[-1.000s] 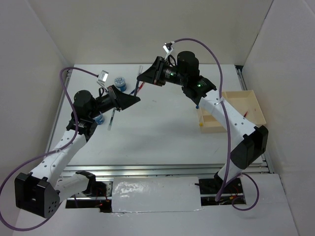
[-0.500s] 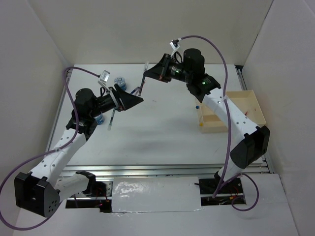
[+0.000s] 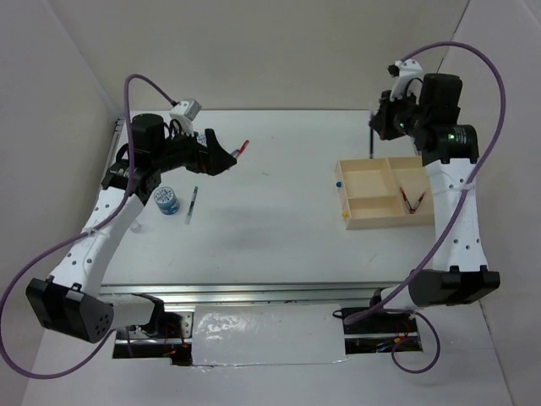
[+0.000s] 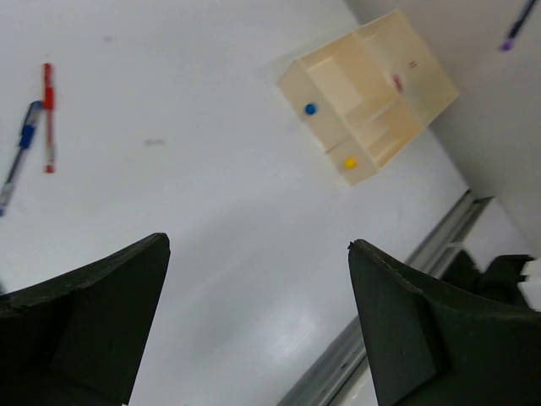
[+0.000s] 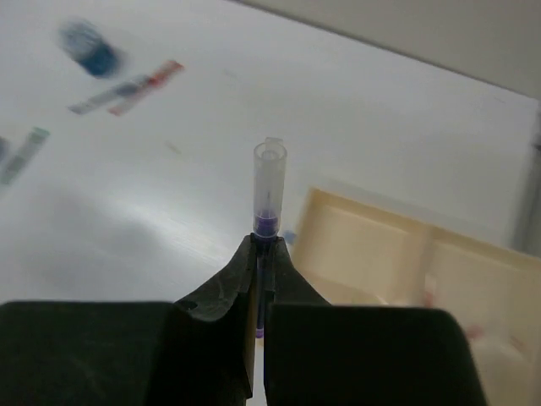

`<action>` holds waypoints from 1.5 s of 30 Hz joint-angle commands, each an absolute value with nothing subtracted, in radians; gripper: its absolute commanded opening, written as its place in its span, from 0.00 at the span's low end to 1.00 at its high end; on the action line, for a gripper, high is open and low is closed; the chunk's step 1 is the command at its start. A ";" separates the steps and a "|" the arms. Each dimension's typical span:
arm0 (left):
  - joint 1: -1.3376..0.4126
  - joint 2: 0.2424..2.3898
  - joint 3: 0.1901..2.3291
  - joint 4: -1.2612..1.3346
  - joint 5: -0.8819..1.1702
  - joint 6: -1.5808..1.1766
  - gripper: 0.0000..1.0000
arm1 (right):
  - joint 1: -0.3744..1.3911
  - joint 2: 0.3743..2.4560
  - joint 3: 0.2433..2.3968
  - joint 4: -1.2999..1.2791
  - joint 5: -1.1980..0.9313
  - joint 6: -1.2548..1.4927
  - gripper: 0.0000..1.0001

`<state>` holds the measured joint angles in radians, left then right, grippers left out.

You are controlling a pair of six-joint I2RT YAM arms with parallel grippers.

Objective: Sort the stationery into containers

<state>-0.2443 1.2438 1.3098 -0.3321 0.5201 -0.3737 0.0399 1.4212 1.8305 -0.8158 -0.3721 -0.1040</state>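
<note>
Beige tray (image 3: 376, 222), top view: it lies on the right of the table (image 3: 270, 245), and I see two red pens (image 3: 412, 200) in its right-hand compartment. My right gripper (image 3: 375, 128) is raised over the tray's far edge, clenched on a purple pen (image 3: 371, 145) that hangs upright in the air. My left gripper (image 3: 225, 157) is released and holds nothing, at the far left. A loose red pen (image 3: 243, 147) shows just past its tip. A blue jar and a pale pen (image 3: 192, 203) lie on the table near that arm.

Left wrist view: the fingers (image 4: 84, 330) stand wide apart, with bare table between them. The loose red pen (image 4: 48, 118) and a blue pen (image 4: 19, 156) lie side by side at left. The tray (image 4: 328, 135) is well apart, at upper right.

Right wrist view: the jaws are pressed shut on the purple pen (image 5: 269, 194), its clear cap pointing away from the gripper (image 5: 258, 254). The tray (image 5: 372, 245) is below it.
</note>
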 commanded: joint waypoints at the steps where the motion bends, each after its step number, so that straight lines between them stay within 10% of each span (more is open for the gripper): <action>1: -0.230 1.288 1.344 -0.482 0.434 -0.235 0.99 | -0.094 1.454 1.817 -1.109 -0.154 -0.504 0.00; 23: -0.252 1.359 1.289 -0.477 0.170 -0.138 0.99 | -0.305 1.945 1.836 -0.982 0.132 -0.489 0.00; 27: -0.229 1.353 1.238 -0.489 0.085 -0.107 0.99 | -0.299 1.994 1.859 -0.994 0.149 -0.477 0.18; 34: -0.186 1.440 1.197 -0.535 0.008 -0.061 0.63 | -0.304 2.000 1.885 -1.038 0.117 -0.459 0.43; 45: -0.207 1.711 1.304 -0.517 -0.084 -0.041 0.52 | -0.235 1.772 1.890 -1.111 -0.086 -0.428 0.45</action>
<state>-0.2005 1.6302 1.2247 -0.5243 -0.0319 -0.0589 -0.2695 1.9175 1.8462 -1.0634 0.0174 -0.4530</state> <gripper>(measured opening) 0.538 0.446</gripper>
